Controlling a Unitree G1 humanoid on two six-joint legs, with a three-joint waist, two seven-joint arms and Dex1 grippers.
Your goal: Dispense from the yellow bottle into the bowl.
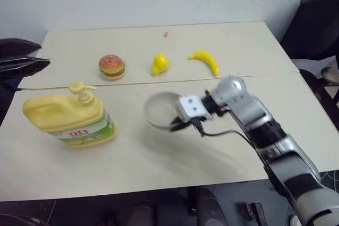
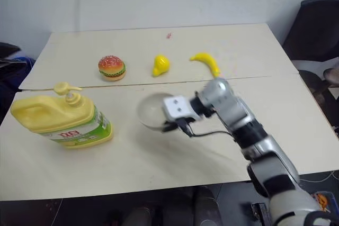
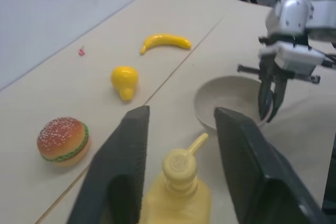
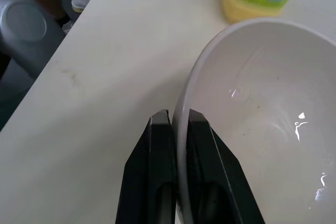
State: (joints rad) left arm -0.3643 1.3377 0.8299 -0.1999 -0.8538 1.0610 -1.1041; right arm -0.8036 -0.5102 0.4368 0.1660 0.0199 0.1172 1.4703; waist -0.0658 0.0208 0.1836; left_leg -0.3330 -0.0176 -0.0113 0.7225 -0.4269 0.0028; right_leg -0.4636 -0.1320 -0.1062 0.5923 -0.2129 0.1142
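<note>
Right arm of mine ran up from the lower right of the head frame, and my right pincer [image 1: 179, 124] had its two black fingers [image 4: 157, 166] pinched on the rim of the bowl [image 1: 161, 108], one outside the wall and one inside. Under it lay the pale wooden table [image 1: 159, 162], made of two boards with a seam across the middle; a light wall closed the top of the frame, and a black chair [image 1: 312, 25] stood at the upper right.

At the left of the frame stood the yellow bottle [image 1: 69, 120], upright, its pump spout [image 1: 79, 88] turned toward the bowl at centre, near it but apart. My left pincer [image 3: 178, 166] hung open at the left edge of the frame, its fingers pointing sideways toward the pump, touching nothing that I could see.

Behind the seam, left to right, sat a toy burger [image 1: 112, 66], a small yellow pear [image 1: 159, 64] and a banana [image 1: 206, 61], all well apart from the bowl. A tiny red speck [image 1: 166, 34] marked the far board. Nothing stood between bottle and bowl.
</note>
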